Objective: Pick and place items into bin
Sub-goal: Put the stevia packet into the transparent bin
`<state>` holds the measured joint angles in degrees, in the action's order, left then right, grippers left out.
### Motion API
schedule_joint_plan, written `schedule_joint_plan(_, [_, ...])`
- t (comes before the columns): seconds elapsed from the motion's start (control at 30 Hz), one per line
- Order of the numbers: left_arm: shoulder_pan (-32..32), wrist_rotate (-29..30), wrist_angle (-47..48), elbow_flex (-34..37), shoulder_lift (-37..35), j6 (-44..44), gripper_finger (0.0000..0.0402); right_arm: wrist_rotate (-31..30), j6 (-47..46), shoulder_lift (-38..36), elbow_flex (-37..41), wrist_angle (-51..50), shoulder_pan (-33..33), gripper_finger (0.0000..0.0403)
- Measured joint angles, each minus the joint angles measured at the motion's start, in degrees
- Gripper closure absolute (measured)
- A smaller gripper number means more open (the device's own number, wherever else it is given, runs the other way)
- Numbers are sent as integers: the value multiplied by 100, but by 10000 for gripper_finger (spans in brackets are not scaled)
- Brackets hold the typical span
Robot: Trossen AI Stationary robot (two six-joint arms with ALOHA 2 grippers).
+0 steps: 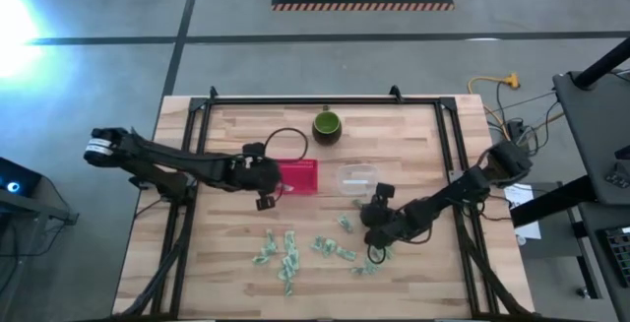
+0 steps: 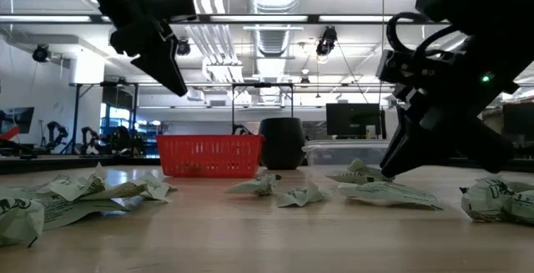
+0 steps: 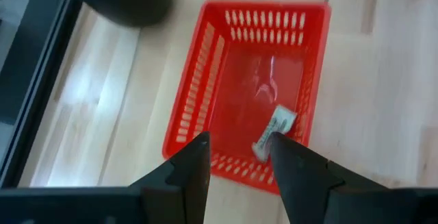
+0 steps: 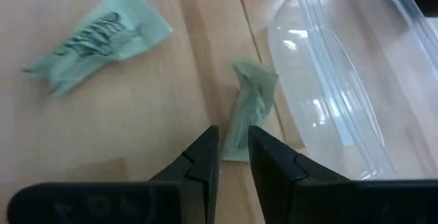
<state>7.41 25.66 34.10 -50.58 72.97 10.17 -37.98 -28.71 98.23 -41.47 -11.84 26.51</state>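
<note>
Hovering, left gripper (image 3: pixel 238 157): fingers apart, nothing between them, above the near rim of the red basket (image 3: pixel 194 95).
Basket contents: one green-and-white wrapped piece (image 3: pixel 274 132) lying on the basket floor, close to the rim nearest the gripper.
Basket position: mid-table in the high view (image 1: pixel 299 176), dark green round cup (image 1: pixel 327 124) just beyond it toward the far edge.
Right gripper (image 4: pixel 233 148): low over the wooden table (image 1: pixel 231 273), fingers narrowed to a slim gap, tips just short of a wrapped piece (image 4: pixel 250 106); cannot tell whether they touch it, not gripping it.
Beside that piece: clear plastic container (image 4: pixel 356 94), its edge right next to the wrapper.
Other side: a second wrapped piece (image 4: pixel 96 35), apart from the first, flat on the wood.
Remaining items: loose scatter (image 1: pixel 285 253) on the near half of the table, between the two arms and under the right gripper (image 1: pixel 374 225).
Low view: crumpled wrappers (image 2: pixel 300 194) across the foreground, basket (image 2: pixel 209 156) and cup (image 2: pixel 281 144) behind them.
</note>
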Motion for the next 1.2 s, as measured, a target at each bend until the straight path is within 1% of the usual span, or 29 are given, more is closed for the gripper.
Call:
schedule_joint_plan(0.23, [6,-1,-54,121,-81,-2,267,-169,12,-114,-11,3,11,335])
schedule_joint_plan(0.63, [10,-3,-65,121,-19,-4,267,-46,-398,3,25,-7,-96,335])
schedule_joint_plan(0.8, [10,-3,-67,121,-17,-4,267,529,-543,-10,37,-18,-208,335])
schedule_joint_plan(0.9, [10,-4,-67,121,-17,-7,267,637,-553,-15,37,-8,-211,335])
schedule_joint_plan(1.0, [17,-5,-67,121,-15,-7,267,779,-554,-37,23,1,-159,335])
schedule_joint_plan(1.2, [17,-5,-67,121,-15,-5,267,1376,-537,-60,-139,-22,61,335])
